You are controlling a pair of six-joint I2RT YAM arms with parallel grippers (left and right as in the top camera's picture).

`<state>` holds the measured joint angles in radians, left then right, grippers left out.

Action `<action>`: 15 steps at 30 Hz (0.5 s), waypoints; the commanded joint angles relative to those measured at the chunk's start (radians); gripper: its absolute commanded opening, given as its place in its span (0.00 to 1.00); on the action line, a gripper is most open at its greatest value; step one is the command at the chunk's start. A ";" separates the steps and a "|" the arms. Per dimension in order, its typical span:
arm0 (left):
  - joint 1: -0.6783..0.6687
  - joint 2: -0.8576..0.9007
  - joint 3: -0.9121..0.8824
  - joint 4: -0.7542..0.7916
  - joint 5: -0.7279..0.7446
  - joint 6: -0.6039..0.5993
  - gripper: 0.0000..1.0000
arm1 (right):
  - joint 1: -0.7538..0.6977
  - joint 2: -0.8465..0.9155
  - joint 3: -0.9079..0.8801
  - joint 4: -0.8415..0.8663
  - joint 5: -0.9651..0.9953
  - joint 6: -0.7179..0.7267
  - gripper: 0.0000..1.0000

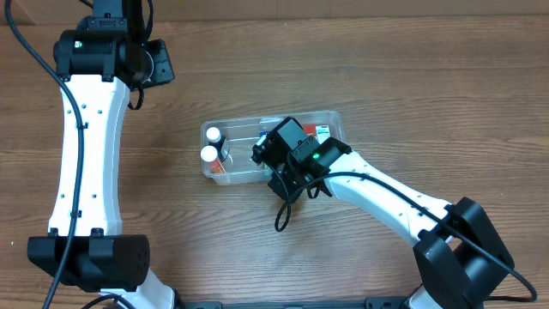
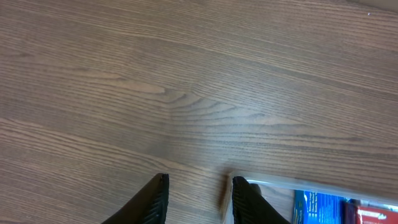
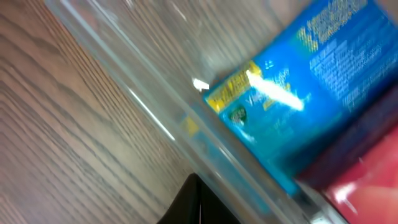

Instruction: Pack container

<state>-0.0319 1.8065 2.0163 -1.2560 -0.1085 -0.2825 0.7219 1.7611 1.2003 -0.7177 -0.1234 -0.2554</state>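
Note:
The clear container [image 1: 249,172] lies mid-table. Two white-capped bottles [image 1: 211,144] stand in its left end. A blue box [image 3: 311,81] and a red box [image 3: 367,180] lie inside it. My right gripper [image 1: 268,154] is just outside the container's front wall. In the right wrist view the right gripper [image 3: 199,202] is shut, its tips together against the outside of the container's wall [image 3: 155,118], with nothing between them. My left gripper [image 1: 163,64] is far off at the upper left. The left gripper [image 2: 199,179] stands open over bare wood, and the container's corner [image 2: 292,182] shows beyond it.
The wooden table [image 1: 412,86] surrounds the container. The left arm [image 1: 86,154] runs down the left side. The right arm [image 1: 386,197] reaches in from the lower right, and a black cable loop [image 1: 281,219] hangs in front of the container.

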 commanded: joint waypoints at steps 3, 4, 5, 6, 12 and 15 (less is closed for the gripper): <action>0.002 -0.028 0.000 -0.001 0.009 -0.010 0.36 | -0.003 0.009 -0.003 0.069 -0.012 -0.042 0.04; 0.002 -0.028 0.000 -0.002 0.008 -0.010 0.36 | -0.003 0.009 -0.003 0.078 -0.012 -0.043 0.04; 0.002 -0.028 0.000 -0.002 0.008 -0.010 0.36 | -0.003 0.009 -0.003 0.084 -0.012 -0.047 0.04; 0.002 -0.028 0.000 -0.001 0.008 -0.010 0.36 | -0.003 0.009 -0.003 0.090 -0.012 -0.059 0.04; 0.002 -0.028 0.000 -0.002 0.008 -0.010 0.36 | -0.003 0.018 -0.003 0.100 -0.013 -0.067 0.04; 0.002 -0.028 0.000 0.001 0.008 -0.010 0.36 | -0.002 0.026 -0.003 0.102 -0.023 -0.068 0.04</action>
<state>-0.0319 1.8065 2.0163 -1.2583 -0.1085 -0.2825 0.7223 1.7641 1.2003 -0.6281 -0.1318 -0.3122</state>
